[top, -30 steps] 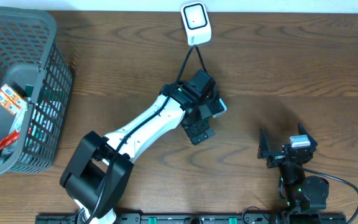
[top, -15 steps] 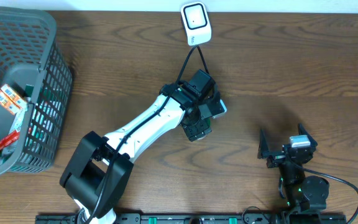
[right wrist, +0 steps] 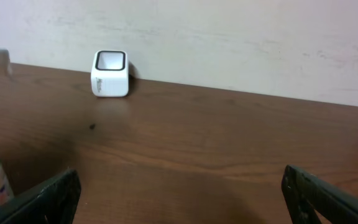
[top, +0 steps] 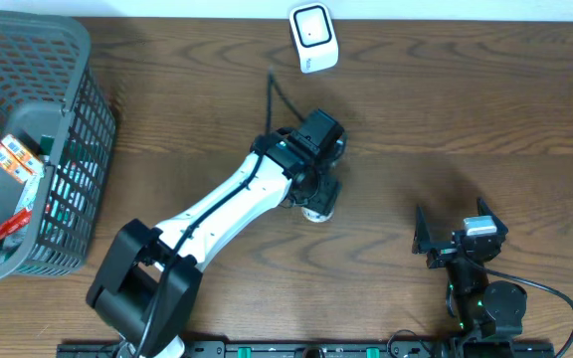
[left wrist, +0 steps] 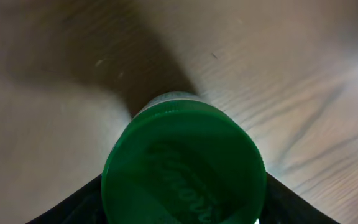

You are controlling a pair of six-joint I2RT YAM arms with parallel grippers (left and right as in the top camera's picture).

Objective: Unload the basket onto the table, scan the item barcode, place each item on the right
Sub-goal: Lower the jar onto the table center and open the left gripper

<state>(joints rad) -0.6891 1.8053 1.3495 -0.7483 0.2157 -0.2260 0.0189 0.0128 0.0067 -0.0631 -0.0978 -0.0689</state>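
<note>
Narrowed left jaws around bottle; cannot tell if gripped. Kept right jaws wide. Nearly ready for scanner.

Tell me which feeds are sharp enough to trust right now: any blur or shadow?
Left wrist: the bottle sits too close, its green cap soft, table blurred, a dark shadow behind it. Overhead: sharp, evenly lit, scanner crisp. Right wrist: scanner sharp, own fingers only dark silhouettes at the bottom corners.
</note>
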